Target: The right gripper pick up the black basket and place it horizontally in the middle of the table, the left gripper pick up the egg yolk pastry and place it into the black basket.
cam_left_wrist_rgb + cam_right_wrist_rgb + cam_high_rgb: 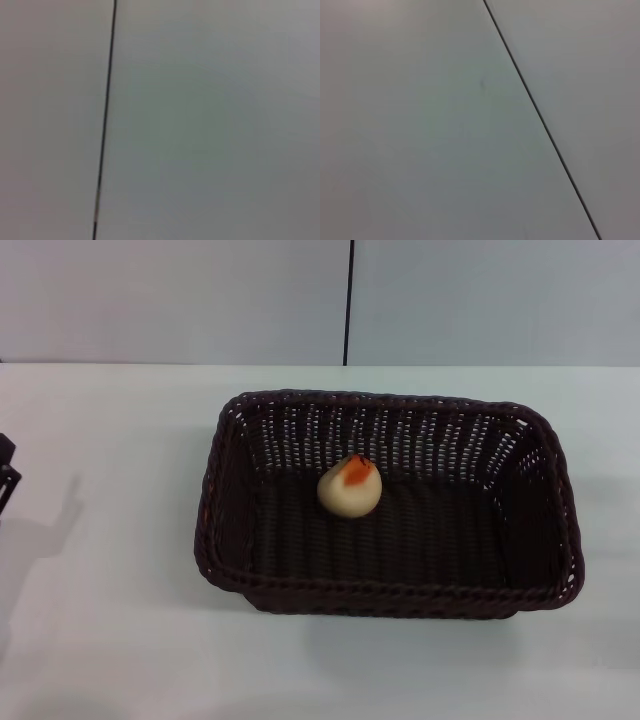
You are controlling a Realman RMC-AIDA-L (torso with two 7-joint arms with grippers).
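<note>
The black basket [388,502] lies lengthwise across the middle of the white table [100,620]. The egg yolk pastry [350,486], a pale cream bun with an orange-red patch on top, rests on the basket's floor, slightly left of its centre. A black piece of the left gripper [6,472] shows at the far left edge of the head view, well away from the basket. The right gripper is out of view. Both wrist views show only a plain grey wall with a thin dark seam.
A grey wall with a vertical dark seam [349,300] stands behind the table. The left arm's shadow [40,540] falls on the table at the left.
</note>
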